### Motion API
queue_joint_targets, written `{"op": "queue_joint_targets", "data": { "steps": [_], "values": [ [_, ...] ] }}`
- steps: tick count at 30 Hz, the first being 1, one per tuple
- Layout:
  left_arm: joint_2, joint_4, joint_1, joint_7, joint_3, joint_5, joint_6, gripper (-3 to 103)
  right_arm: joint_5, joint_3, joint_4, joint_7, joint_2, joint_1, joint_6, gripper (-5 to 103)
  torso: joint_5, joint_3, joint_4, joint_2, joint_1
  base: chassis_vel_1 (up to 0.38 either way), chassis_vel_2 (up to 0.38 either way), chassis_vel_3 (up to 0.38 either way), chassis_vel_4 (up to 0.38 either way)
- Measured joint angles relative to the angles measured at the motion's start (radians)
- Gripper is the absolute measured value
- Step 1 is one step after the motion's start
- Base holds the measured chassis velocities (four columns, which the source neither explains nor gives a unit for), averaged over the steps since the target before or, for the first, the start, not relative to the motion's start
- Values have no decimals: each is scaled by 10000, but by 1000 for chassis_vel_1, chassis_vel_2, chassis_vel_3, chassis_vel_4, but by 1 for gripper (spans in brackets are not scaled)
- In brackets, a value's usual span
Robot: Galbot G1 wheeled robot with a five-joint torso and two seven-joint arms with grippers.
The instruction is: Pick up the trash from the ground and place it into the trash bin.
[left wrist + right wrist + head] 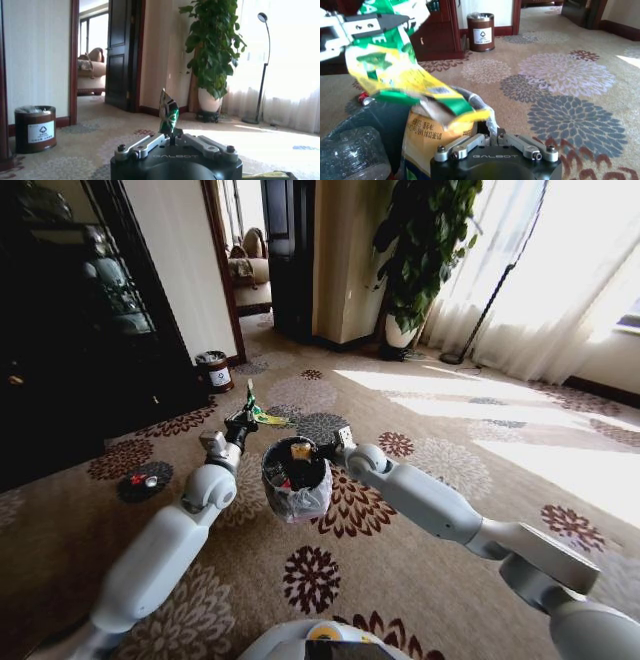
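Thin green-and-yellow plastic film is what the left gripper [243, 423] is pinching: a crinkled wrapper [262, 416], clenched by one edge between the fingertips [171, 138] so that the rest stands up and flops sideways. Judging by the way it creases and sags from the grip, it weighs almost nothing, has no stiffness, and looks slick, so a narrow pinch on a folded edge seems the surest hold; a hold on the loose middle would likely let it slide. It hangs just beside the far rim of the trash bin [312, 501], not yet over the opening. The bin, lined with a grey-white bag, already holds an orange-yellow packet and other bits, and it hangs above the patterned carpet [440, 400] between the two arms. To its right, the right gripper [341, 442] holds the bin up with its jaws closed together on the thin rim. Far off by the doorway stands a small brown can [213, 370], apart from all this.
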Motion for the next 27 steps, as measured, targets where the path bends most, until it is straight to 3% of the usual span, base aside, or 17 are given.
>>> {"op": "queue_joint_targets", "data": {
  "steps": [5,11,16,19,27],
  "values": [
    [-227,-152,132,-317,762,-151,135,0,-14,110,-76,-68,-79,-37,-2,2,-1,0,1,0,0,0,0,0,0],
    [-310,-331,300,-854,1027,-191,218,0,-72,157,-323,-126,76,-78,6,2,-1,0,4,0,0,0,0,0,0],
    [-117,-733,419,-1224,850,-53,293,0,-180,179,-621,-256,236,-66,29,2,-2,0,4,0,0,0,0,0,0],
    [147,-1062,517,-1144,281,673,165,0,-367,166,-932,-409,404,-63,69,2,-3,0,5,0,0,0,0,0,0],
    [401,-1742,794,-1088,18,549,689,0,-458,89,-1308,-458,706,133,78,2,-2,0,4,0,-1,0,0,0,0]
  ]
}}
